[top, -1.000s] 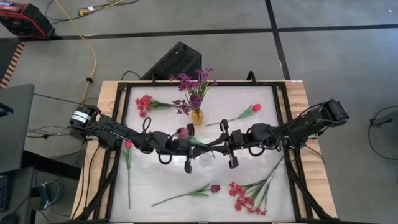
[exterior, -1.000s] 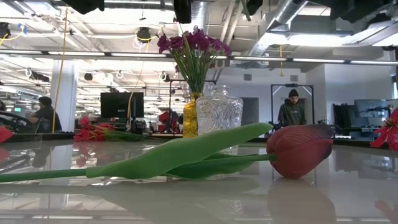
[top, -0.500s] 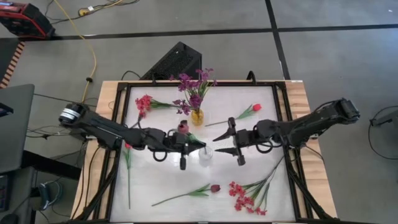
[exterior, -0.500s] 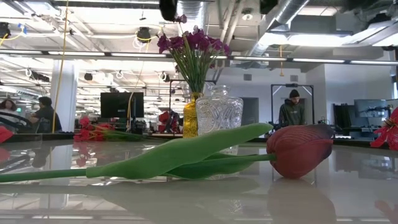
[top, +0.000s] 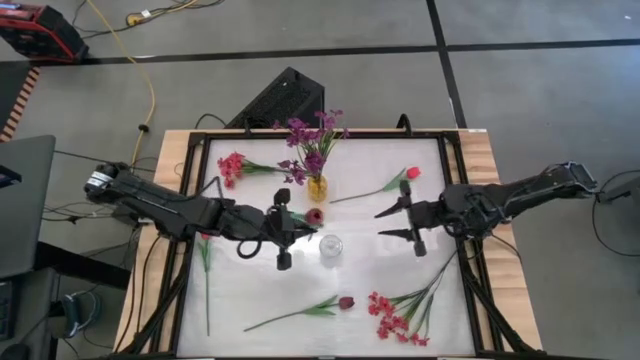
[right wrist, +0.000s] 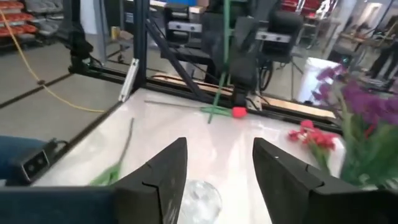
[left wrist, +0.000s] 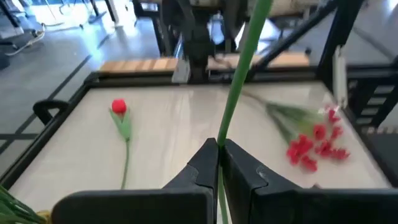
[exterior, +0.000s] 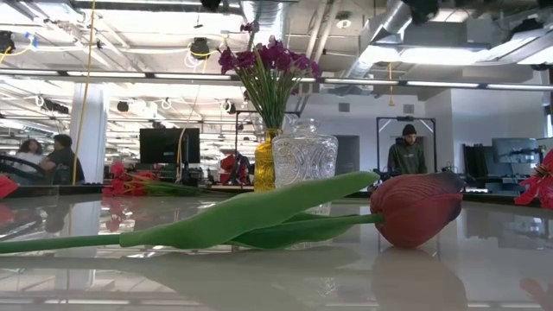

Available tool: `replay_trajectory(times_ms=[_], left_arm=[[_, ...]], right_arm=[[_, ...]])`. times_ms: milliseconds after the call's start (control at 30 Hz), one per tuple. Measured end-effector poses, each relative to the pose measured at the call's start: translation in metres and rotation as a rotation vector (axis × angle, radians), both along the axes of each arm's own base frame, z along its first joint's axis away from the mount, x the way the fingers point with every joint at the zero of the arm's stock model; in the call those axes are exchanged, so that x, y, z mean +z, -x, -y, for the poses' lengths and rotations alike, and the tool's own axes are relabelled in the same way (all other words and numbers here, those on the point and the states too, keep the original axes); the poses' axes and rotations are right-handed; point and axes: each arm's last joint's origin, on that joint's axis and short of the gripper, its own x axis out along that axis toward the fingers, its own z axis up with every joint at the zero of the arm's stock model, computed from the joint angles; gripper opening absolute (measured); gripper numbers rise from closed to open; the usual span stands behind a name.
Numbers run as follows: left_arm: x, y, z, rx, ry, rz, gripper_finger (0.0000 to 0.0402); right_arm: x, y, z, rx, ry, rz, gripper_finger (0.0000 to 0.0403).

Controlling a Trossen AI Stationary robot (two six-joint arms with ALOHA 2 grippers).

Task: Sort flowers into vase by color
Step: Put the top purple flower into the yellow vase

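My left gripper is shut on the thin green stalk of a red-budded flower above the table's middle. The empty clear glass vase stands just right of it. Behind that, the yellow vase holds purple sprigs. My right gripper hangs open and empty right of the clear vase. Lying flat on the table are a red tulip, a pink sprig, a maroon tulip, red-pink sprigs and a red-budded stem. My left gripper pinches the flower's stalk between its two fingers. The fingers come about level from the table's left and lie across the stalk. The stalk rises steeply above the fingers, with the bud uppermost, and a short piece runs on below them.
A black frame rims the white table top. In the low view the maroon tulip and its leaf fill the foreground. People sit and stand in the room behind. Bare table shows between the clear vase and the near flowers.
A second ago both grippers met over the table's middle at the flower. My right gripper has opened, let go of it and drawn back toward the right edge. My left gripper has kept its hold and pulled back a little toward the left edge with the flower.
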Motion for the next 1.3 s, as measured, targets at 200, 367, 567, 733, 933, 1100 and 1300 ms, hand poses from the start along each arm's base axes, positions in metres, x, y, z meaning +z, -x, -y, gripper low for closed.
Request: replay_trajectory(times_ms=[200,367,567,733,933,1100,1300], left_arm=[[-0.026,-0.034,0.008,-0.074,-0.08,0.04,0.0],[-0.042,-0.056,-0.001,-0.084,-0.153,0.081,0.0],[-0.048,-0.065,-0.038,0.013,-0.176,0.055,0.0],[-0.047,-0.067,-0.065,0.076,-0.221,0.053,0.0],[-0.046,-0.066,-0.092,0.188,-0.275,0.044,0.0],[-0.047,-0.063,-0.11,0.327,-0.291,0.009,0.0],[-0.047,-0.063,-0.106,0.335,-0.295,0.005,0.0]], right_arm=[[-0.021,0.02,0.016,-0.072,-0.024,0.065,0.0193],[-0.026,0.03,0.024,-0.121,-0.079,0.065,0.0191],[-0.027,0.037,0.026,-0.131,-0.147,0.049,0.019],[-0.03,0.038,0.025,-0.125,-0.178,0.021,0.019],[-0.035,0.038,0.022,-0.111,-0.177,-0.031,0.0189],[-0.04,0.039,0.021,-0.11,-0.169,-0.083,0.0189],[-0.042,0.04,0.021,-0.113,-0.164,-0.111,0.0189]])
